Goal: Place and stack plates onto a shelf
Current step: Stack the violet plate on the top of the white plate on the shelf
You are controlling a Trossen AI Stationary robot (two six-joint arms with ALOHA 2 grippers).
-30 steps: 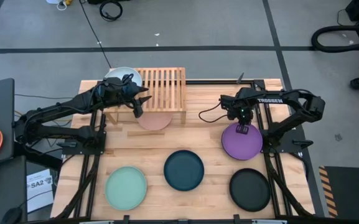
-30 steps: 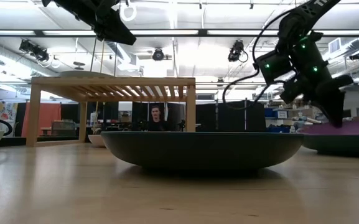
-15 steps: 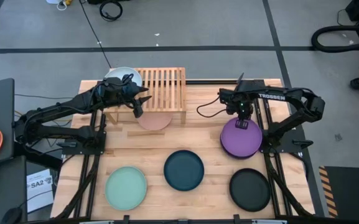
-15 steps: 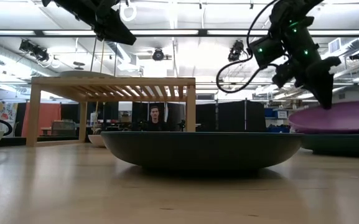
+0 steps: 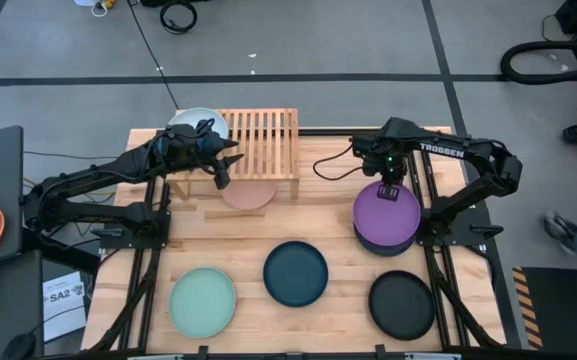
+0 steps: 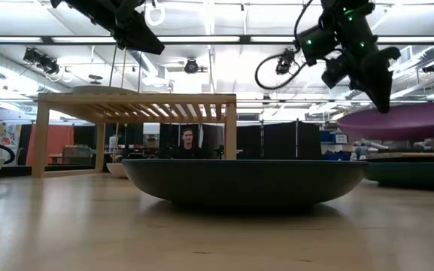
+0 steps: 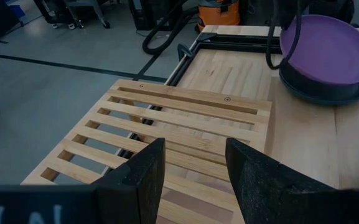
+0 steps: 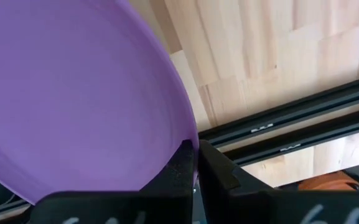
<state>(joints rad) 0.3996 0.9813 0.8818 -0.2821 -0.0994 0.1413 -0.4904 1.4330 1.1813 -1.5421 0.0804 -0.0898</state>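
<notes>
Right gripper (image 5: 389,190): fingers pinched together on the far rim of the round matte purple plate (image 5: 385,215), thin edge caught between the two pads in the right wrist view. The edge grip probably suits a shallow plate with nothing else to hold. Plate hangs clear of the tabletop, above a dark plate (image 5: 388,243) that shows as a crescent under its near edge, so it appears lifted off a stack there. In the low view it rides roughly level, rim slightly upturned, surface plain and unmarked.

Left gripper (image 5: 218,166): fingers apart, nothing between them, hovering over the left side of the small light-wood slatted shelf (image 5: 258,135); likely waiting.

A pale plate (image 5: 194,122) rests at the shelf's far left corner; a pink plate (image 5: 249,193) lies partly under its near edge.

Mint green plate (image 5: 203,301), dark teal plate (image 5: 296,272) and black plate (image 5: 402,304) sit in a row along the near side, well apart.
</notes>
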